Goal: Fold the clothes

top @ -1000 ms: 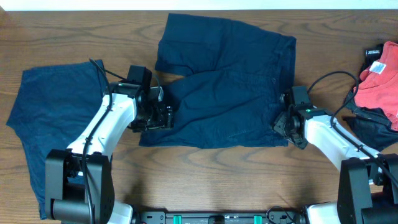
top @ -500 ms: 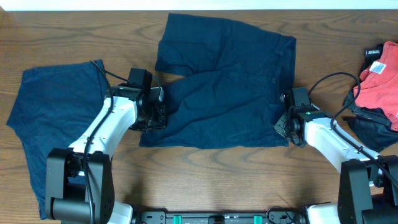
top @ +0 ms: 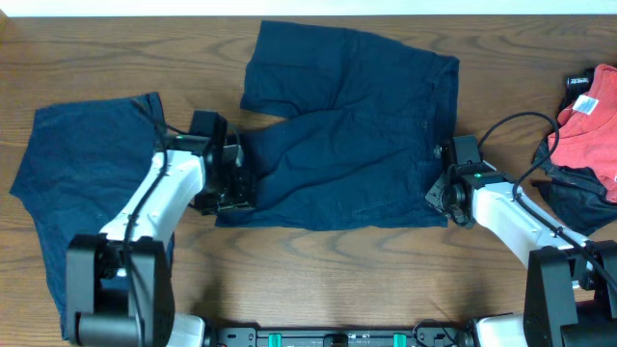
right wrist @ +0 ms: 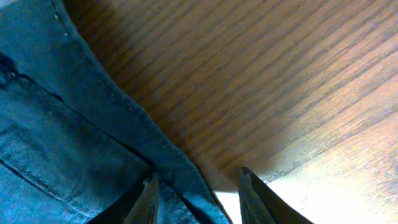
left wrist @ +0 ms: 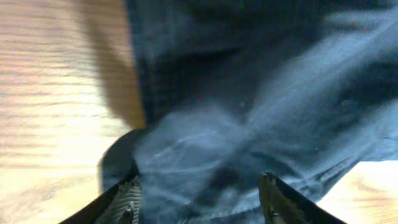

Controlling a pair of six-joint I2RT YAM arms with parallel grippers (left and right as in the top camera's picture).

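Brackets the navy shorts (top: pixel 352 145), spread wrinkled across the middle of the wooden table (top: pixel 318 280), with the left gripper (top: pixel 236 183) low at their left-hand edge and the right gripper (top: pixel 436 191) at their right-hand edge, probably so both ends can be lifted together for a fold. Shows the left jaws spread wide over a bunched ridge of cloth and the right jaws parted astride the stitched hem, neither pinching yet. Leaves a second navy garment (top: pixel 82 183) lying flat beneath the left arm, well apart from a red garment (top: pixel 588 125) at the far right
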